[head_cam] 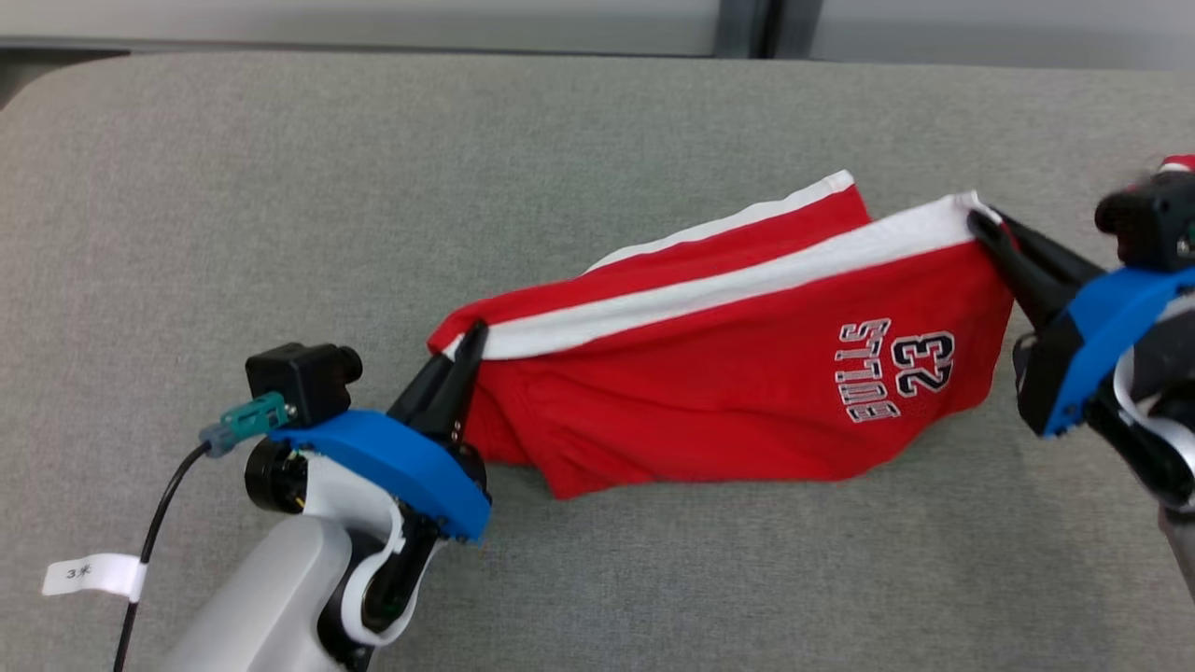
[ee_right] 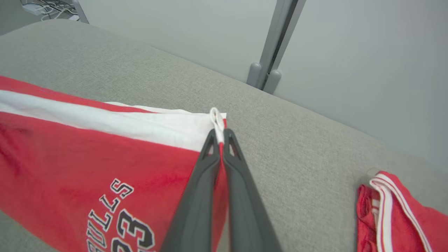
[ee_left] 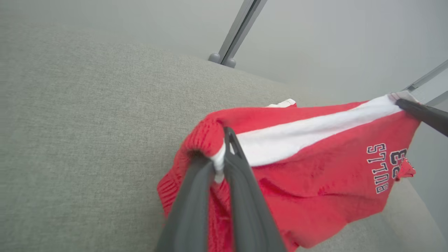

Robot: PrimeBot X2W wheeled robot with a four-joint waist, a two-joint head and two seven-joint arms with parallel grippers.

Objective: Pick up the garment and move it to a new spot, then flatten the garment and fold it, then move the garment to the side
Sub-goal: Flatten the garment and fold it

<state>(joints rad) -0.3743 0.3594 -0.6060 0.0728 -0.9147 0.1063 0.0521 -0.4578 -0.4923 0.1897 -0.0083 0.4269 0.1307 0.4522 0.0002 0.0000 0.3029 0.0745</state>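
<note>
The left gripper [head_cam: 465,355] and right gripper [head_cam: 985,229] are each clamping a white-striped corner of the red garment [head_cam: 709,411], centre-right of frame, stretching it over the grey surface [head_cam: 280,187], apparently for flattening.

In your head view the garment [head_cam: 709,392] lies doubled, so its near layer hides most of the far one. The right gripper [head_cam: 978,222] is cut off past its wrist by the right edge, and the camera [head_cam: 1150,219] on it is blurred. The writing on the cable tag [head_cam: 91,574] is too small to read. In your right wrist view the lettering [ee_right: 131,227] and a second red garment [ee_right: 392,213] run off the bottom edge.
</note>
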